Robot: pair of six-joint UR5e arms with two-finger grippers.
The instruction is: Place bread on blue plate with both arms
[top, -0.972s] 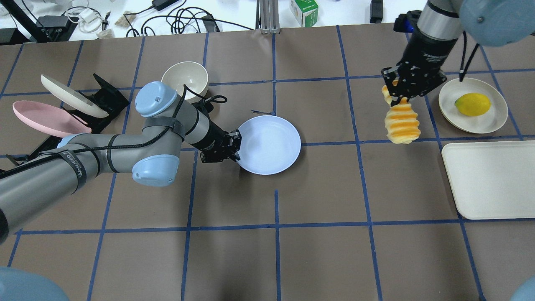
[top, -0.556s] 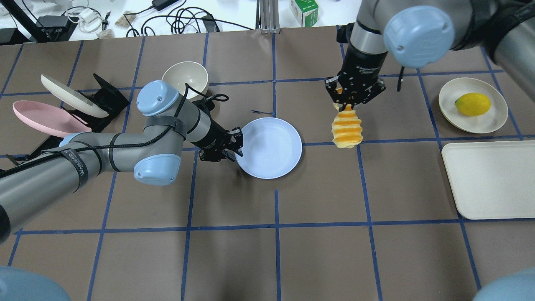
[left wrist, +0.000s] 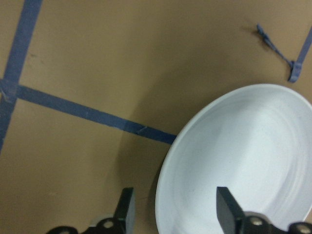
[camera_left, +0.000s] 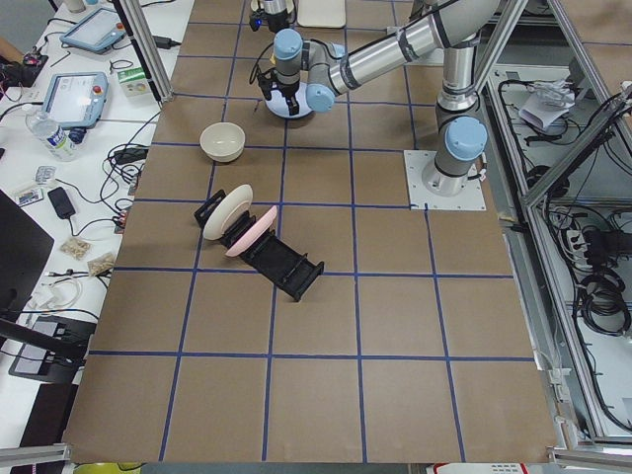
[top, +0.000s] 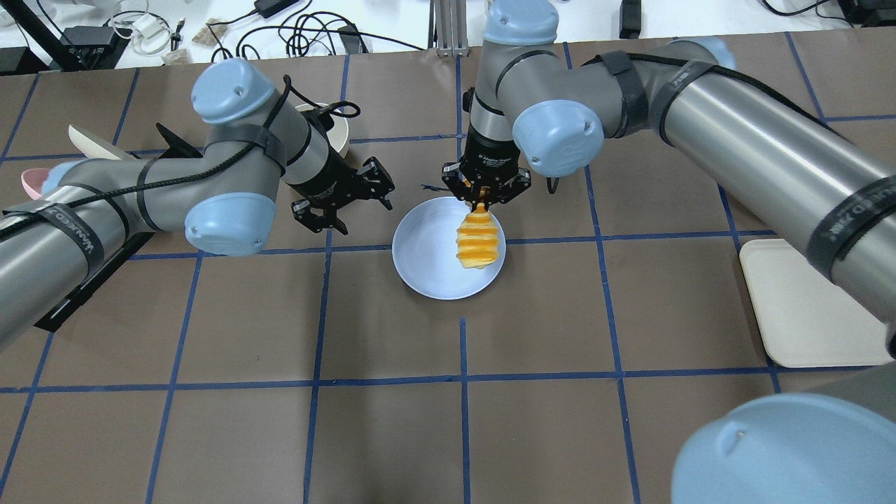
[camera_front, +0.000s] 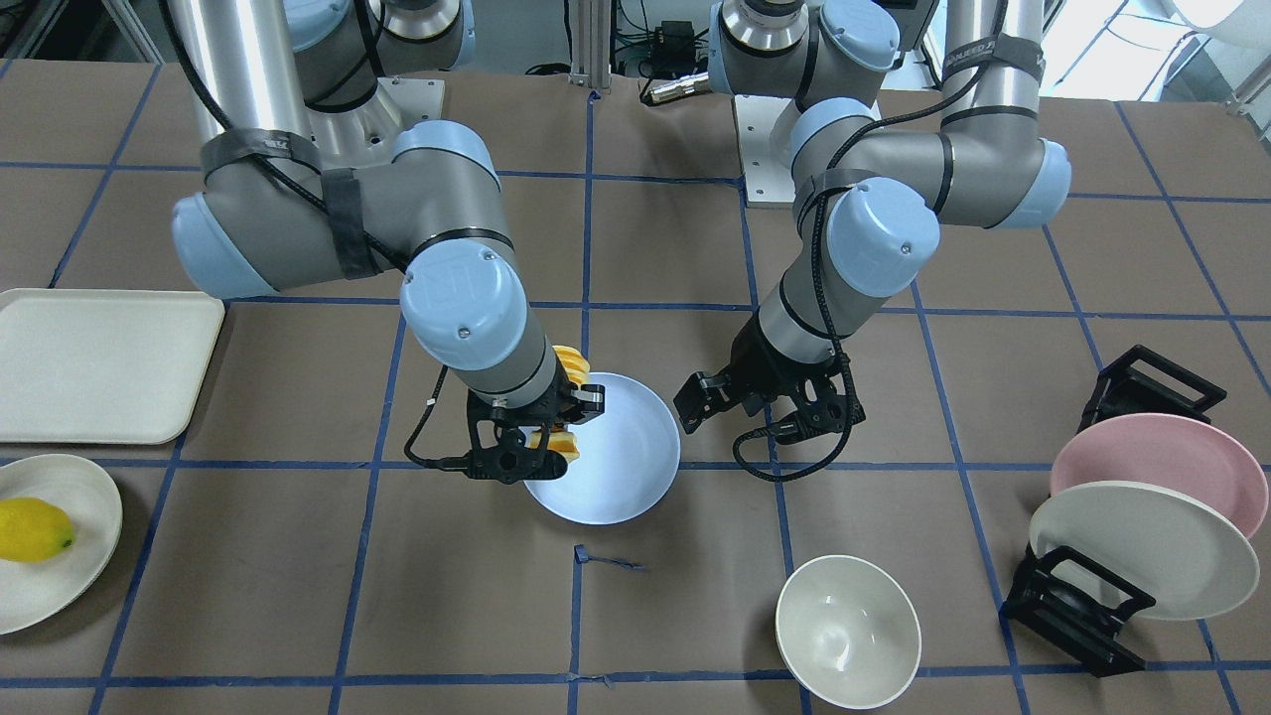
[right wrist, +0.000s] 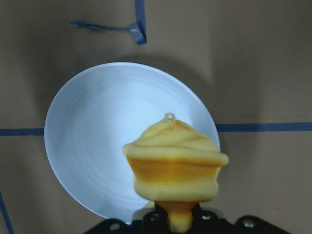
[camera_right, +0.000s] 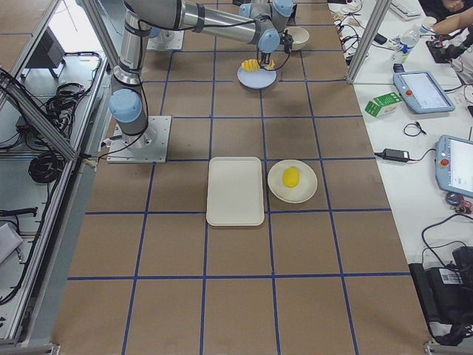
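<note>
Now the right arm's black two-finger gripper (top: 485, 194) is clamped around the middle of the ridged orange-yellow bread loaf (top: 479, 241). The loaf sticks out on both sides of its fingers, over the robot's right half of the round pale-blue matte plate (top: 427, 255). The loaf does not touch the plate. The plate lies flat on the brown table (top: 392, 434), which is crossed by blue tape lines. The left arm's black gripper (left wrist: 175, 214) stands wide open and holds nothing. It hovers just beside the plate's rim on the robot's left, and its wrist view shows the rim between the two fingers. A cream bowl (camera_front: 846, 631) sits nearby on the table.
</note>
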